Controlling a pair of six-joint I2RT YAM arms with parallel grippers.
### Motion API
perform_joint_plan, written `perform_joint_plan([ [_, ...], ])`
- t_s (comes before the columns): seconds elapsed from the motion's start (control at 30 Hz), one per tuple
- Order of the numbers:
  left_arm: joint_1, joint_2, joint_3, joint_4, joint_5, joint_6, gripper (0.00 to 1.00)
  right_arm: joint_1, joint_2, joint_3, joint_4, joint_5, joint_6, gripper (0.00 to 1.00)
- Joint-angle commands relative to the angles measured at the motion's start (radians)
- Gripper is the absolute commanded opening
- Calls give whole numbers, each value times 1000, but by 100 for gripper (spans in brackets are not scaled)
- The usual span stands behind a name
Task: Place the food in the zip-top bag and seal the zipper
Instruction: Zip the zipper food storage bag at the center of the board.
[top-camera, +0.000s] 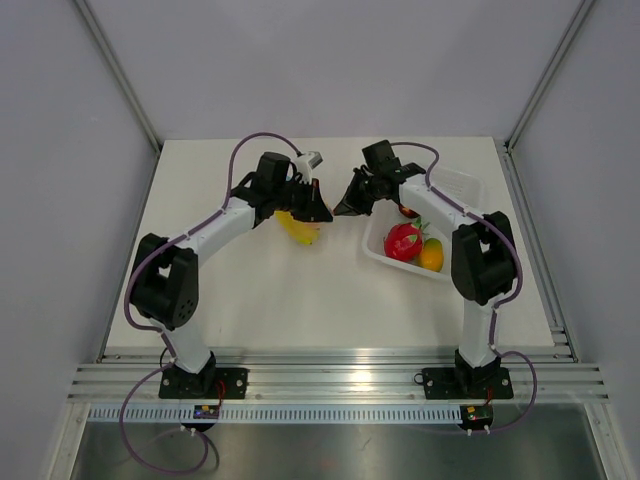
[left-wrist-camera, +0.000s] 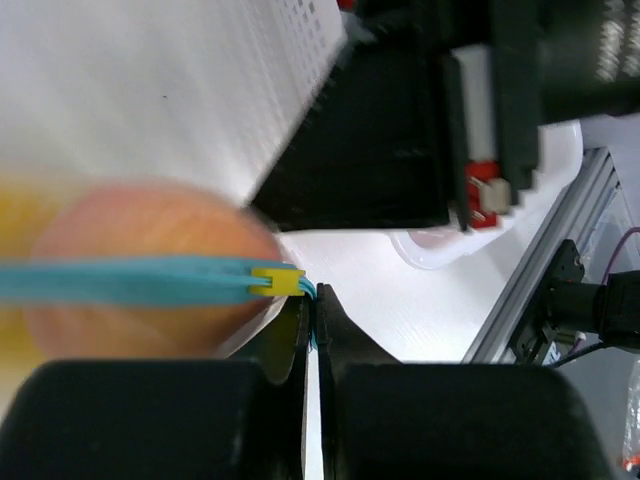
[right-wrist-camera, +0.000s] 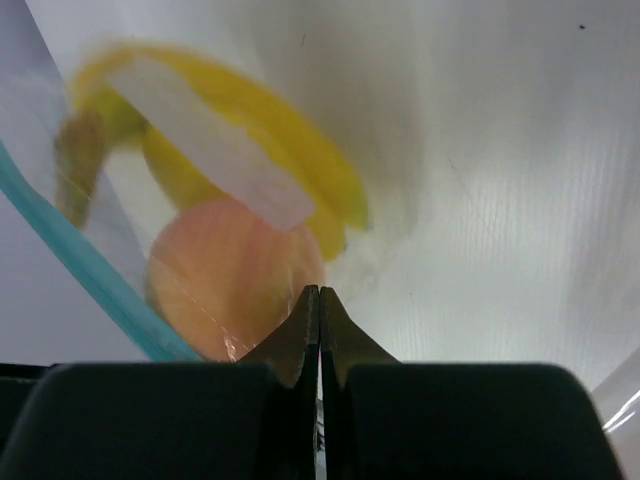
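Note:
The clear zip-top bag (right-wrist-camera: 105, 205) hangs between my two grippers above the table. Inside it are a yellow banana bunch (right-wrist-camera: 255, 120) and an orange-pink peach (right-wrist-camera: 230, 275). The banana also shows in the top view (top-camera: 298, 228). My left gripper (left-wrist-camera: 313, 300) is shut on the end of the light-blue zipper (left-wrist-camera: 120, 281), right beside its yellow slider (left-wrist-camera: 277, 281). The peach (left-wrist-camera: 150, 260) is blurred behind the strip. My right gripper (right-wrist-camera: 319, 292) is shut next to the peach. The grippers face each other in the top view, left (top-camera: 318, 208) and right (top-camera: 345, 207).
A white tray (top-camera: 375, 252) stands right of the grippers, with a red fruit (top-camera: 402, 242) and a small yellow-orange fruit (top-camera: 431, 255) in it. The right gripper's black body (left-wrist-camera: 400, 130) fills the upper left wrist view. An aluminium rail (top-camera: 330, 382) runs along the near edge.

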Motion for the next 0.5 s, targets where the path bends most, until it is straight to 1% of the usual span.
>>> perform_joint_plan([
  [0.0,-21,-18,-14,41,114,-12,0,-12,-23,75,86,6,18,0],
  [0.1,-7,-18,-25,48,129,-12,0,-12,-71,89,71,21,-6,0],
  [0.23,-4,-18,-25,44,160,4,0,-12,-85,97,30,7,-31,0],
  [0.37,-2,-26,-27,12,195,51,0,-16,-141,-6,34,-5,-34,1],
  [0.47,-1,-55,-57,10,223,73,0,-16,-159,-40,19,-60,-60,1],
])
